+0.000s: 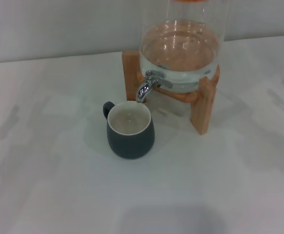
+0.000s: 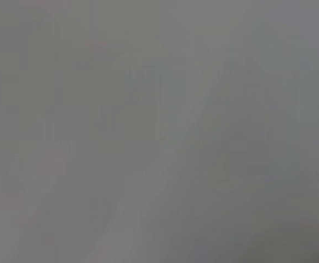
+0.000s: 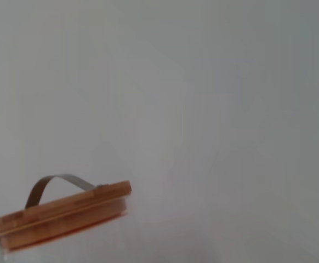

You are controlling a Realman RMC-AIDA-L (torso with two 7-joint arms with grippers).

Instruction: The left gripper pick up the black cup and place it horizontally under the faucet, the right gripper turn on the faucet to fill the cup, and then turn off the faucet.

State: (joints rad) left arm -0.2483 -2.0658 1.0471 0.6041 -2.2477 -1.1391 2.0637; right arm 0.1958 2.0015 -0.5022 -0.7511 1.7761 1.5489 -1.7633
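We see the small rounded dark grey-black cup (image 1: 131,130) standing upright on the white bench (image 1: 44,161), just under the shiny chrome faucet (image 1: 146,87) of the clear glass jar (image 1: 181,53) near the bench's back edge. Neither gripper shows, so we cannot tell their state.

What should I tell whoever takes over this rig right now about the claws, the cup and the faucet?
Claws: neither the left nor the right one shows in any view.
Black cup: upright on the white table, its mouth just below and in front of the faucet spout, handle toward the back left. The inside looks cream; I cannot tell whether it holds water.
Glass jar: on its wooden stand, partly full, wooden lid on.
No stream runs from the spout.
Left: check the cup's fill; confirm the faucet is off.
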